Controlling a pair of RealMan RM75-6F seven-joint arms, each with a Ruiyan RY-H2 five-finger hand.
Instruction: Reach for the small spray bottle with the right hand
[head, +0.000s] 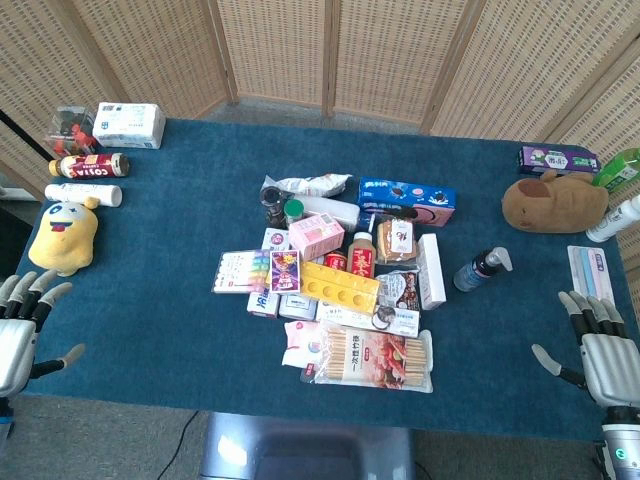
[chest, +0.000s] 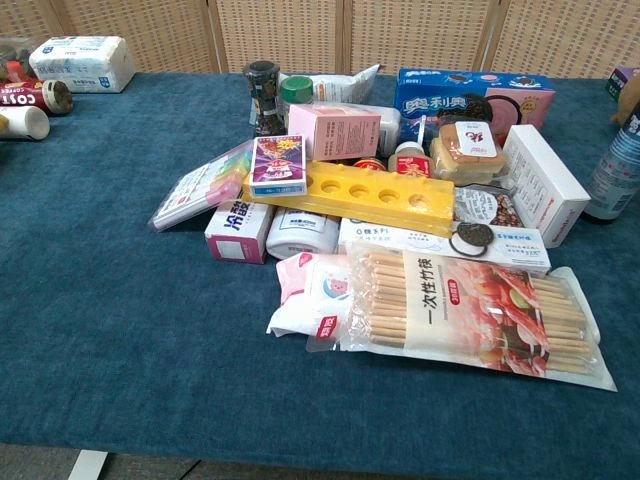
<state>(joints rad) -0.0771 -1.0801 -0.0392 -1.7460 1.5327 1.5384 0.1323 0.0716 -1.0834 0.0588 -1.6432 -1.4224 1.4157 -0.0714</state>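
The small spray bottle (head: 481, 269) stands upright on the blue cloth, dark blue with a black and white nozzle, right of the central pile. In the chest view its body (chest: 614, 172) shows at the far right edge. My right hand (head: 598, 345) hovers at the table's front right edge, fingers apart and holding nothing, well right of and nearer than the bottle. My left hand (head: 22, 322) sits at the front left edge, fingers spread and empty. Neither hand appears in the chest view.
A pile of snacks and boxes (head: 345, 290) fills the middle, with a white box (head: 431, 270) just left of the bottle. A brown plush (head: 553, 200), a white bottle (head: 615, 220) and a flat pack (head: 590, 272) lie at the right. A yellow plush (head: 64, 234) sits at the left.
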